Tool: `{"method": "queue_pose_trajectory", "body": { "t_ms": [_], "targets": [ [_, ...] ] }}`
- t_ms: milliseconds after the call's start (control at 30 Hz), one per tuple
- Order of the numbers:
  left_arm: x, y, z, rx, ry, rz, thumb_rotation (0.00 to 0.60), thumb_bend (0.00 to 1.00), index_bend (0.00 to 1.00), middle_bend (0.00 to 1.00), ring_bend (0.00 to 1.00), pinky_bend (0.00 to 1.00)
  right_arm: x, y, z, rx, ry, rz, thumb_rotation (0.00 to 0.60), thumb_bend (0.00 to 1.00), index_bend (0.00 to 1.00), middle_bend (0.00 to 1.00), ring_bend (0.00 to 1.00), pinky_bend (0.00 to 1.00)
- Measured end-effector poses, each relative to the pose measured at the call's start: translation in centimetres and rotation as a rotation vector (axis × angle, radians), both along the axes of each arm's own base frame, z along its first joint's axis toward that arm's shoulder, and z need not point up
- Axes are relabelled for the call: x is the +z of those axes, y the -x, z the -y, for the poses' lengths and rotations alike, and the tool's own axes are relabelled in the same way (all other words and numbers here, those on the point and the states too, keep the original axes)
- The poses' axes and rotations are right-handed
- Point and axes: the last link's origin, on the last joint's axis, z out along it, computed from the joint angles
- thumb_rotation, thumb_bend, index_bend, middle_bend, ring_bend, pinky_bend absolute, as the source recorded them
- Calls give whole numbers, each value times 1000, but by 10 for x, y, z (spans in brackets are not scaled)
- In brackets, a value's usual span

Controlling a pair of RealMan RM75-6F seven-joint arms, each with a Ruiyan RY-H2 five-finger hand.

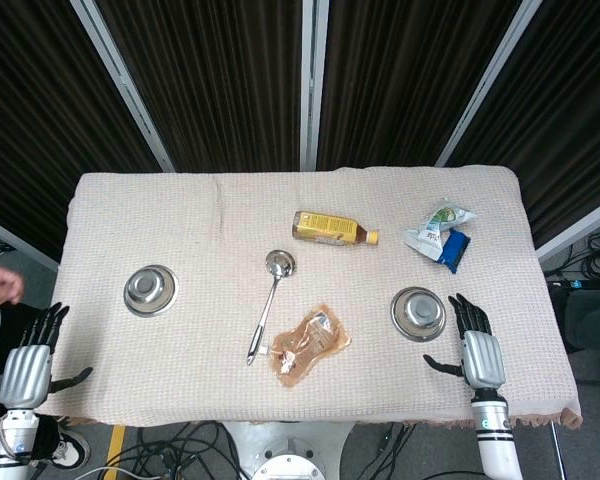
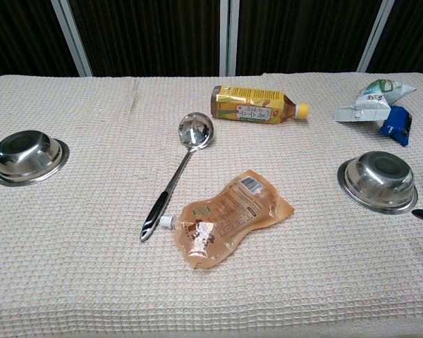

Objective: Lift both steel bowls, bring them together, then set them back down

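Steel bowls sit well apart on the cloth-covered table [image 1: 120, 215], untouched. Far left, the left hand [image 1: 28, 365] hovers off the table edge, fingers spread, holding nothing, near the left bowl [image 1: 150, 290]. Centre: ladle [image 1: 270, 310], brown pouch [image 1: 305, 345], bottle [image 1: 332, 229] lying flat. Then the right bowl [image 1: 418, 313], the right hand [image 1: 477, 350] just beside it, fingers apart, empty.

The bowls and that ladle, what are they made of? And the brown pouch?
Both bowls, left and right, look like polished steel: grey, with mirror-like glints outside. The ladle seems the same shiny metal, though its handle end looks darker, perhaps plastic. The pouch appears to be soft, glossy, see-through plastic film over brown contents, with a small white spout.
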Motion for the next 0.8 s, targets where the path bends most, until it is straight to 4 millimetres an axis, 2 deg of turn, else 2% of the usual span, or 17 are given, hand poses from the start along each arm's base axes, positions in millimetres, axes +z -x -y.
{"method": "queue_pose_trajectory", "body": {
  "t_ms": [167, 333, 400, 567, 800],
  "targets": [
    [-1, -2, -6, -15, 10, 3, 600, 0, 60, 35, 0, 127, 1, 1, 4, -1, -7, -9, 600, 0, 0, 0, 0, 0],
    [2, -12, -28, -87, 44, -23, 600, 0, 83, 35, 0, 125, 7, 0, 12, -3, -35, -64, 600, 0, 0, 0, 0, 0],
    [4, -17, -41, -121, 73, -31, 600, 0, 119, 35, 0, 123, 11, -2, 17, -4, -55, -104, 600, 0, 0, 0, 0, 0],
    [5, -28, -76, -136, 208, -27, 600, 0, 124, 38, 0, 141, 24, -10, 34, -23, -153, -197, 600, 0, 0, 0, 0, 0],
    [-11, -56, -137, -132, 480, -98, 600, 0, 114, 48, 0, 143, 31, -26, 71, -40, -306, -274, 600, 0, 0, 0, 0, 0]
  ]
}}
